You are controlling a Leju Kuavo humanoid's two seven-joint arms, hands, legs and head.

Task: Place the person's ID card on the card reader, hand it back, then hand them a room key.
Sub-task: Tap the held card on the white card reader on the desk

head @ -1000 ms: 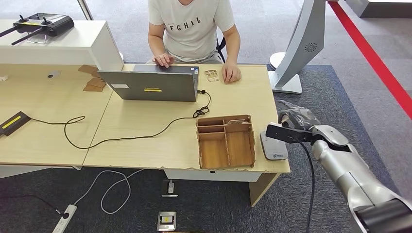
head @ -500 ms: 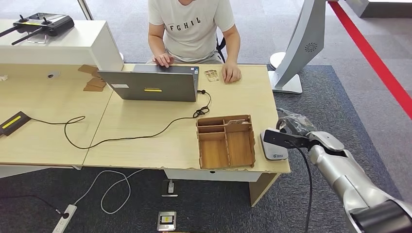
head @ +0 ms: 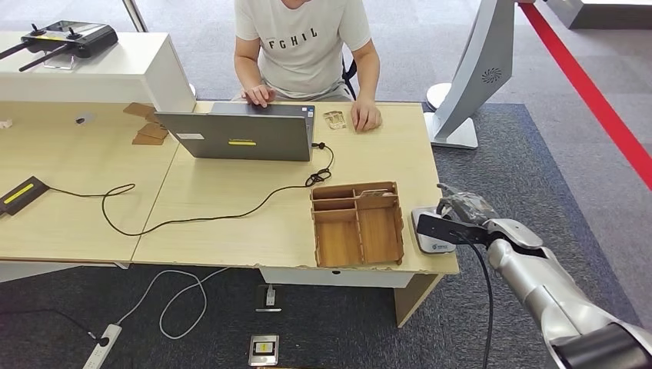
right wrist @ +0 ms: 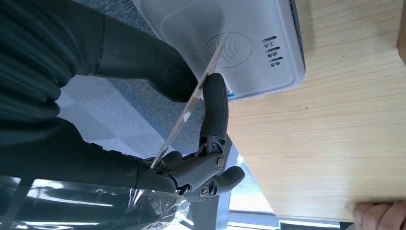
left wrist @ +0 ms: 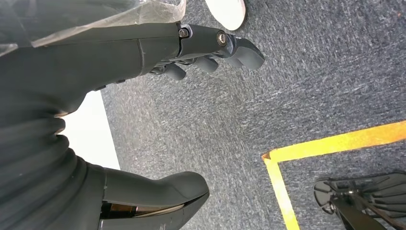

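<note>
White card reader (head: pixel 432 231), one ID card (right wrist: pixel 197 95)

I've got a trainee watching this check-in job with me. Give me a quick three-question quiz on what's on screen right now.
1. True or false: the ID card already lies flat on the card reader.
2. Which hand holds the card? A) left hand B) right hand C) the person's hand
3. Fill in: between the laptop and the table edge nearest the robot stands a wooden ____ with compartments.

Key
1. False: it is pinched edge-on, tilted over the reader.
2. B; the left hand hangs over the carpet, holding nothing.
3. tray
</note>
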